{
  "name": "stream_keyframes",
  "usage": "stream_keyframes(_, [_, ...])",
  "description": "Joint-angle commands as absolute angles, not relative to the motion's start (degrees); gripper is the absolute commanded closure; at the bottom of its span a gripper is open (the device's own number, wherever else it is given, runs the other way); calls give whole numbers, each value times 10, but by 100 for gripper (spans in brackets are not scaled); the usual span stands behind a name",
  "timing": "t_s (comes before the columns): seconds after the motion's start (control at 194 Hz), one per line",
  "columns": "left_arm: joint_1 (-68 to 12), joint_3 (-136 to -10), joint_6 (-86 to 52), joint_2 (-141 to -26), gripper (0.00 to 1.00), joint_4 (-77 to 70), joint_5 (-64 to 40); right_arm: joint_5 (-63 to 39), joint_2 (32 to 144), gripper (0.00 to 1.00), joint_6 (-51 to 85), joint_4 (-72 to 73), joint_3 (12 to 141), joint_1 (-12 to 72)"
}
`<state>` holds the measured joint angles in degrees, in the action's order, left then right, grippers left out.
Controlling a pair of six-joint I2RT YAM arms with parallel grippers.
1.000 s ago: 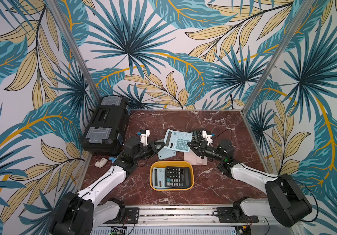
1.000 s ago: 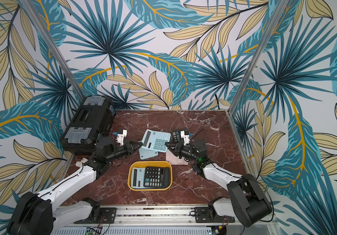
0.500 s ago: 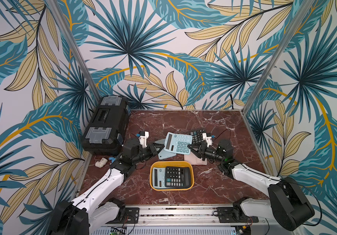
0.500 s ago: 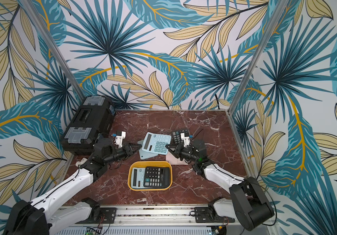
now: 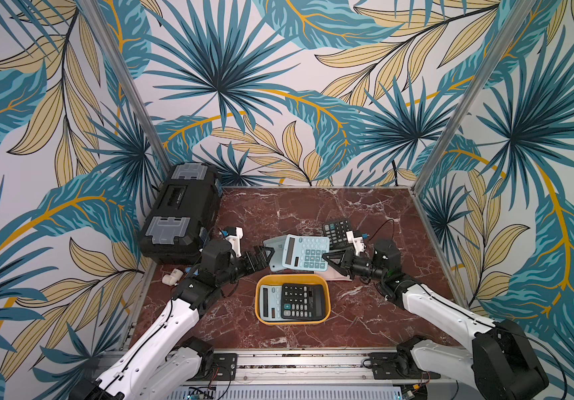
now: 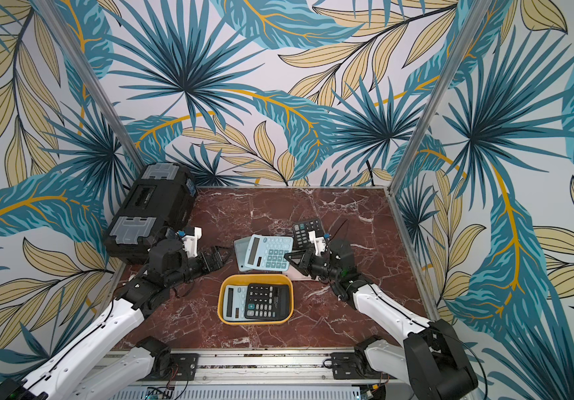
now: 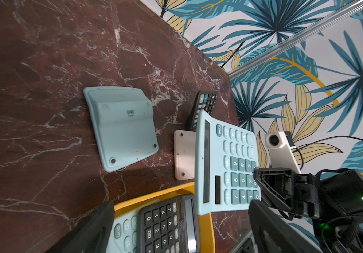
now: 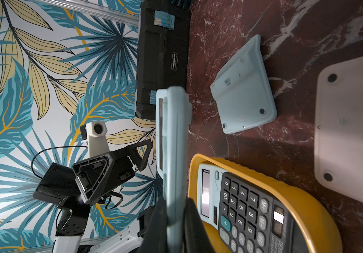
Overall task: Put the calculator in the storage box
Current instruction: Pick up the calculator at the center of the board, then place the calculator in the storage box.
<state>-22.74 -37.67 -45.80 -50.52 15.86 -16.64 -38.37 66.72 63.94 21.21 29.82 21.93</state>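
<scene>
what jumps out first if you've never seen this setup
A blue calculator hangs in mid-air at the centre, clamped in the jaws of the right gripper. Nearer the robot, a yellow tray holds a black calculator lying over a pale blue one. A black toolbox sits at the back left.

I count 6 calcs: 3 lt-blue (raised blue calc (image 5: 306, 251), face-down blue calc (image 7: 121, 127), boxed blue calc (image 5: 270, 303)), 2 black (rear black calc (image 5: 337, 232), boxed black calc (image 5: 301, 301)) & 1 pale pink calc (image 7: 184, 157), also face-down. That's 2 calcs in the box, 3 on the table (image 5: 278, 207), 1 up in the air. Also 1 yellow storage box (image 5: 292, 277), 1 black toolbox (image 5: 181, 214), 1 small white part (image 5: 172, 277), plus 2 grippers of mine: left gripper (image 5: 265, 256) & right gripper (image 5: 327, 259).
</scene>
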Motion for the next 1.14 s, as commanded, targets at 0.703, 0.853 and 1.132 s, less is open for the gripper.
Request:
stream_keyframes(0.703, [-228,-361,-434,-491,0,191,-124,-354,739,100,565,161,307,352])
stream_keyframes(0.853, [-228,-357,-435,-487,0,190,-122,-346,755,100,570,174,308,370])
stream_keyframes(1.132, [-227,-353,-436,-488,0,185,-121,-331,773,100,577,189,309,395])
